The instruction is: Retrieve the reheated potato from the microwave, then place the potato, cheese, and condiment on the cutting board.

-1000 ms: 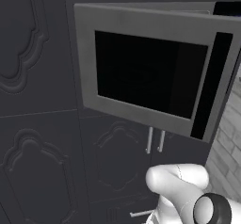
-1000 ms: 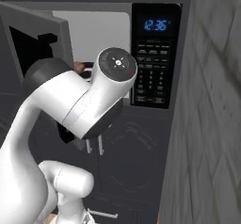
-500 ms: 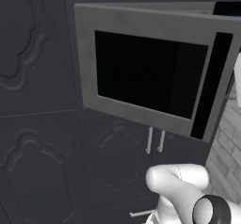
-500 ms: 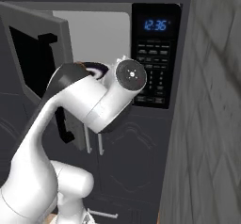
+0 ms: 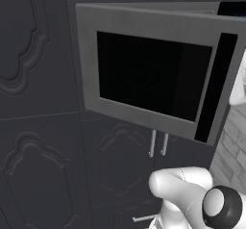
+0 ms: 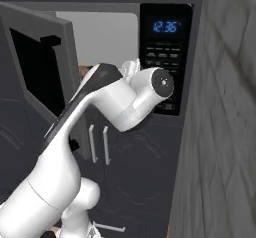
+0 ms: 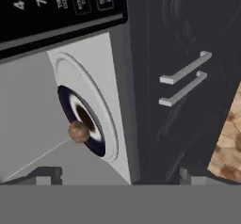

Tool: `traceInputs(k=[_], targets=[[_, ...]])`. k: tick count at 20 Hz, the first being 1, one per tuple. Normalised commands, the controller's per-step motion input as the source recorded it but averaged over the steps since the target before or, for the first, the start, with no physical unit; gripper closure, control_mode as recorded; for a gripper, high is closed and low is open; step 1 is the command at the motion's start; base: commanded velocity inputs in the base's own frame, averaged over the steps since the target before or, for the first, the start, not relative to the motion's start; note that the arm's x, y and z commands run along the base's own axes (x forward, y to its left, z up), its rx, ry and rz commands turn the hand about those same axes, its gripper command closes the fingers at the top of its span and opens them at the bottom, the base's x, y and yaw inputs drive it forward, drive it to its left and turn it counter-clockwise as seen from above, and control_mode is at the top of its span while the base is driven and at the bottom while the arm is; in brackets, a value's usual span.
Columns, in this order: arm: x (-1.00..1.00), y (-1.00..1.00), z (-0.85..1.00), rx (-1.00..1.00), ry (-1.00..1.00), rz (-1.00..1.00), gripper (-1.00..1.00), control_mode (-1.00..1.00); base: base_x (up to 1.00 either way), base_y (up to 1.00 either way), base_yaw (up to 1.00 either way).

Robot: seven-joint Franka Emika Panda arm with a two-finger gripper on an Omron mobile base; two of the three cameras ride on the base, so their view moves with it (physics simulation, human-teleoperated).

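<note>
The gripper (image 7: 114,176) stands wide open and holds nothing; its two fingertips (image 7: 44,175) rise apart in the hand view, in front of the microwave (image 6: 162,57) opening. Beyond them, inside the cavity, the potato (image 7: 78,131) sits on a dark-rimmed plate (image 7: 96,140) on the turntable (image 7: 108,119). The door (image 5: 149,79) is swung open to the left. Two cabinet handles (image 7: 183,79) lie below the oven.
</note>
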Motion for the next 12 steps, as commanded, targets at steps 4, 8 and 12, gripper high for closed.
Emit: traceInputs(k=[4, 8, 12], targets=[[0.18, 0.01, 0.00, 0.09, -0.07, 0.24, -1.00, -1.00, 0.00, 0.00, 0.00], [0.02, 0.10, 0.00, 0.07, -0.11, 0.24, -1.00, -1.00, 0.00, 0.00, 0.00], [0.00, 0.25, 0.00, 0.03, -0.15, 0.22, -1.00, -1.00, 0.00, 0.00, 0.00]])
